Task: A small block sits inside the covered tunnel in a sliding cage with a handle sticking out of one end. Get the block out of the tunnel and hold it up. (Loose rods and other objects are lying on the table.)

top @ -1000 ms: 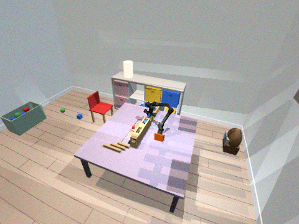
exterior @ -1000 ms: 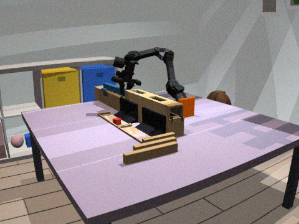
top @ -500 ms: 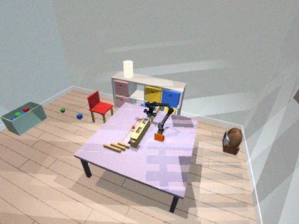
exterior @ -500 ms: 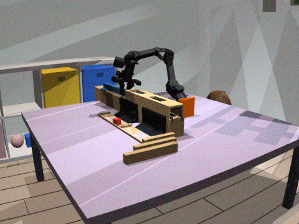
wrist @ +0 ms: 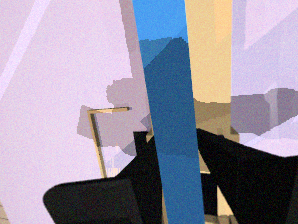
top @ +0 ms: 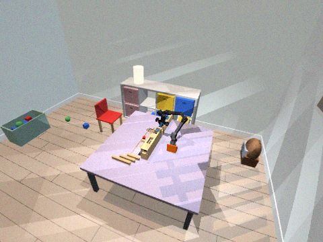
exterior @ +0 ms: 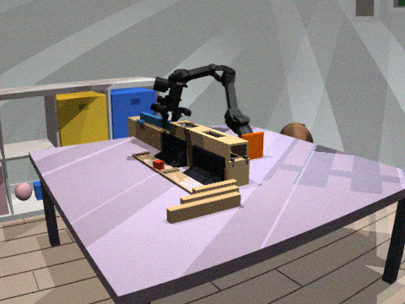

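The wooden tunnel [top: 151,145] [exterior: 237,174] has openings in its top and dark areas along its side. A blue bar [exterior: 152,120] [wrist: 172,95], apparently the cage's handle, lies along the wooden rail [wrist: 210,50] at the tunnel's far end. My gripper [exterior: 166,122] points down there and is shut on the blue bar, which runs between its dark fingers in the wrist view. A small red block [top: 144,137] [exterior: 159,165] sits outside the tunnel on a low wooden tray [exterior: 143,158] [wrist: 97,145]. The tunnel's inside and the cage are mostly hidden.
Several loose wooden rods [top: 121,159] [exterior: 203,207] lie near the tunnel's near end. An orange panel [top: 171,148] [exterior: 255,145] stands by the arm's base, beside the tunnel. A shelf [top: 161,85] stands behind the table.
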